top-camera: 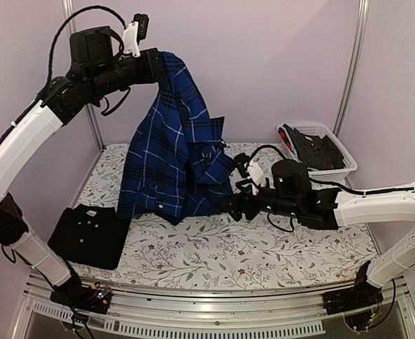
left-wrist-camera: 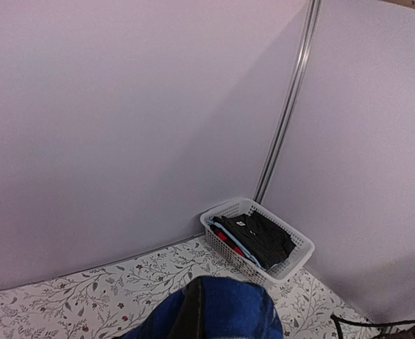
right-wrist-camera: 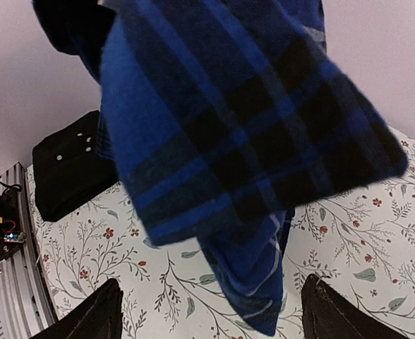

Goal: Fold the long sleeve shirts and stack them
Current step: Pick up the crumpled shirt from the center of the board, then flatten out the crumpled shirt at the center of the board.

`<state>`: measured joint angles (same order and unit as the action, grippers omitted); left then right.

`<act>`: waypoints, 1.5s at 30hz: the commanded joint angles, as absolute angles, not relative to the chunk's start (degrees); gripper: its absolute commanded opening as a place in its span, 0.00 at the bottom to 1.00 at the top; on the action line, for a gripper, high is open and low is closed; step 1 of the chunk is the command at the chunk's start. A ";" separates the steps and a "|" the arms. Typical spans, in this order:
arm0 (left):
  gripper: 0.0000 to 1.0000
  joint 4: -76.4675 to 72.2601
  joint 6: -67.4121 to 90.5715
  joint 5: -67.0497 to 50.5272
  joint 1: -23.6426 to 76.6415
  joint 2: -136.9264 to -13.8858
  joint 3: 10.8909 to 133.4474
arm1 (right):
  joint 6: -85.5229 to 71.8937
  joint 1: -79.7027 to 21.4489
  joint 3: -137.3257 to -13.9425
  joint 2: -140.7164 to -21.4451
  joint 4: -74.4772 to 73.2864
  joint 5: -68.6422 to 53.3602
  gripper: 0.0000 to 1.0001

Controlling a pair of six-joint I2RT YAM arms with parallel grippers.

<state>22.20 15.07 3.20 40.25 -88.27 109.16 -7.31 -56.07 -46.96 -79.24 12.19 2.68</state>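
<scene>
- Top external view: the left arm is raised high, well left of the basket (top-camera: pixel 337 171), with the left gripper (top-camera: pixel 159 65) pressed together on the upper edge of the blue plaid shirt (top-camera: pixel 172 155).
- The right arm stretches low, left of the basket. The right gripper (top-camera: pixel 230 205) is at the shirt's lower edge, its fingers (right-wrist-camera: pixel 87 318) spread wide and pinching nothing.
- The plaid shirt hangs unfolded and crumpled, its hem down near the table (top-camera: pixel 264 254).
- The black shirt (top-camera: pixel 91 235) lies folded flat, far left of the basket.

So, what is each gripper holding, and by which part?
Left gripper holds the blue plaid shirt by its topmost bunch; right gripper is open, holding nothing.
</scene>
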 commanded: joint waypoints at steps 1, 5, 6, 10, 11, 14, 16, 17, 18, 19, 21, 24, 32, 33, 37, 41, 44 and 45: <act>0.00 20.13 15.21 2.75 40.89 -88.42 111.27 | -5.58 -54.63 -51.93 -86.95 21.42 3.31 0.84; 0.00 20.34 14.95 3.22 40.91 -88.16 110.94 | -5.16 -54.49 -55.79 -91.77 21.65 5.77 0.64; 0.00 20.26 14.89 3.42 40.92 -87.97 110.73 | -5.16 -54.49 -56.74 -92.75 21.10 7.50 0.53; 0.00 20.25 14.09 4.40 40.79 -86.93 110.08 | -5.86 -54.67 -59.63 -91.76 16.78 16.95 0.05; 0.00 20.42 13.81 4.66 40.78 -86.54 109.94 | -6.01 -54.71 -59.99 -90.51 15.51 18.77 0.00; 0.00 20.52 12.93 5.92 40.78 -85.28 109.19 | -5.58 -54.67 -61.62 -85.70 11.44 23.06 0.00; 0.00 20.92 12.41 6.60 40.79 -84.46 109.02 | -4.76 -54.67 -63.62 -81.94 7.87 25.76 0.00; 0.00 21.01 12.13 6.90 40.78 -84.08 108.80 | -4.33 -54.67 -64.71 -80.87 6.25 27.32 0.00; 0.00 21.12 11.93 7.15 40.78 -83.63 108.66 | -4.05 -54.67 -65.82 -79.45 4.46 28.52 0.00; 0.00 21.25 11.69 7.46 40.78 -83.14 108.45 | -3.24 -54.71 -67.10 -78.53 2.84 29.73 0.00; 0.00 21.62 11.10 7.58 40.83 -82.05 108.01 | -2.25 -54.67 -69.74 -76.42 -1.30 32.37 0.00; 0.00 22.30 9.65 6.66 40.86 -79.99 106.98 | -0.71 -54.71 -74.25 -73.46 -5.55 35.52 0.00; 0.00 22.15 4.54 2.53 41.96 -70.84 102.28 | 4.91 -54.67 -86.40 -67.02 -12.16 36.83 0.00; 0.00 22.16 4.11 2.17 42.01 -70.10 102.49 | 5.36 -54.67 -88.68 -67.12 -13.36 36.33 0.00; 0.00 22.71 3.79 1.70 42.23 -69.81 104.21 | 7.06 -54.67 -97.64 -69.85 -17.87 34.86 0.00; 0.00 26.80 4.90 7.49 41.72 -74.58 108.13 | 9.18 -53.95 -101.78 -73.14 -18.67 36.39 0.00; 0.00 32.61 9.73 4.37 35.20 -80.80 112.12 | 6.67 -46.75 -105.67 -77.51 -24.02 28.96 0.00; 0.00 33.53 11.88 0.35 31.91 -82.59 112.17 | 4.70 -42.96 -105.90 -78.75 -25.58 23.53 0.00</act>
